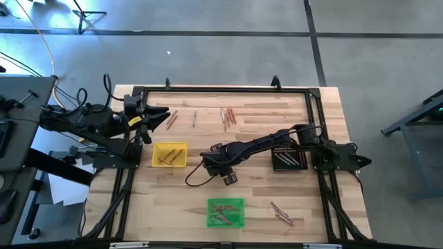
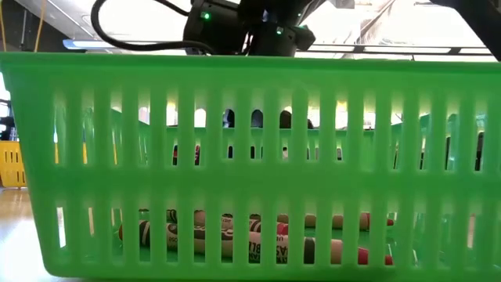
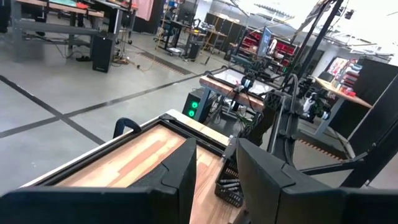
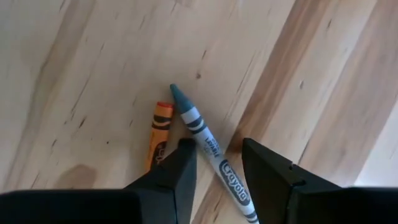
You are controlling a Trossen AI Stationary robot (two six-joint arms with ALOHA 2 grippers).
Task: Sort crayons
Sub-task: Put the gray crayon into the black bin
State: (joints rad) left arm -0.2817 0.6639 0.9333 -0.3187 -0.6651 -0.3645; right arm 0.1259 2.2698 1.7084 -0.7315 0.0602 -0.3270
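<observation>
Right tool (image 4: 216, 168) low over mid-table (image 1: 256, 138), fingers apart and straddling a blue-grey crayon (image 4: 208, 146) — not clamped; an orange crayon (image 4: 158, 134) lies touching it. Three trays: green tray (image 1: 225, 212) nearest the front edge, several crayons inside; yellow tray (image 1: 169, 154) with a few; black tray (image 1: 288, 158) with some, count unclear. Loose crayons — small front-right cluster (image 1: 282, 214), more at the far side (image 1: 228, 115). Left tool (image 1: 163, 117) raised at far left, fingers parted, holding nothing.
</observation>
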